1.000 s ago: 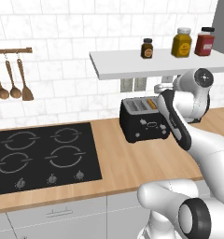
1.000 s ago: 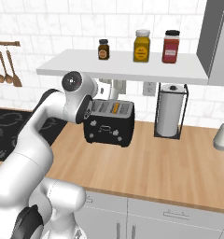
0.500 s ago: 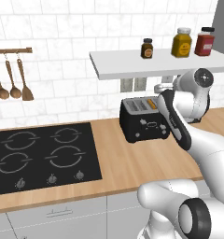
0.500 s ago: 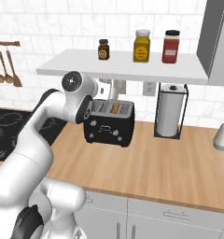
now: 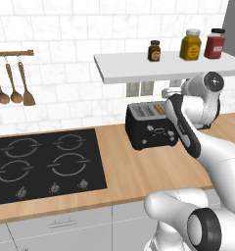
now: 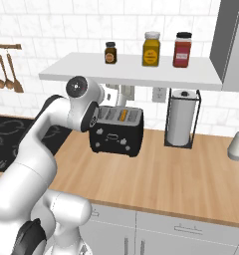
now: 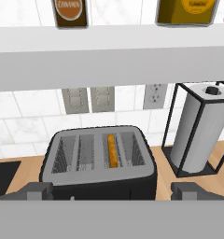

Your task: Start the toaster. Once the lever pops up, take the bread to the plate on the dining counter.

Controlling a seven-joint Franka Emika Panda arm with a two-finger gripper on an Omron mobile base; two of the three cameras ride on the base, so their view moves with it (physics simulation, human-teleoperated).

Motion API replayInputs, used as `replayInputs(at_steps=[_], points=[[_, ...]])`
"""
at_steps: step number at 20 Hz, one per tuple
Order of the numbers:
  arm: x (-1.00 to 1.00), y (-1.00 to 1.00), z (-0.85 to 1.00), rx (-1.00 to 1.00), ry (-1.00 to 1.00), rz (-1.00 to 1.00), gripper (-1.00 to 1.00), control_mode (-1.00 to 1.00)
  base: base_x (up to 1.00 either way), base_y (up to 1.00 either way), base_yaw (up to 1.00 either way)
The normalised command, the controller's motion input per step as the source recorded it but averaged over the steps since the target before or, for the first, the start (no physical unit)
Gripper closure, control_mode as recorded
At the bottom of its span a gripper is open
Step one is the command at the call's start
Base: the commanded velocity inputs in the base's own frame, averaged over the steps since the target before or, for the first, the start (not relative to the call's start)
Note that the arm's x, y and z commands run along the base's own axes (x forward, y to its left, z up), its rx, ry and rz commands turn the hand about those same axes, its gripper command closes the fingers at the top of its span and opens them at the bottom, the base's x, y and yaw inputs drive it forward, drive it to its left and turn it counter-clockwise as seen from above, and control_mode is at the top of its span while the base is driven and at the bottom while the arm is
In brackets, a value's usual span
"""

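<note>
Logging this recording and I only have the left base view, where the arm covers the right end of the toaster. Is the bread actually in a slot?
Observer: Yes. In the hand view the bread stands on edge in the toaster, in the slot second from the right.
Operator: Are the fingers closed on anything?
Observer: No. The fingers stand wide apart at either side of the toaster's near edge, holding nothing.
Operator: What is right of the toaster, behind the arm?
Observer: A paper towel roll upright in a black wire holder, standing clear of the toaster in the right base view.
</note>
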Motion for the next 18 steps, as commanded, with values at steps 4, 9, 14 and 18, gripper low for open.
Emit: replayInputs(at_steps=[4,9,14,18], points=[[0.0,0.0,0.0,0.0,0.0,0.0,-1.0,-1.0,0.0,0.0,0.0],[0.0,0.0,0.0,0.0,0.0,0.0,-1.0,-1.0,0.0,0.0,0.0],[0.0,0.0,0.0,0.0,0.0,0.0,-1.0,-1.0,0.0,0.0,0.0],[0.0,0.0,0.0,0.0,0.0,0.0,-1.0,-1.0,0.0,0.0,0.0]])
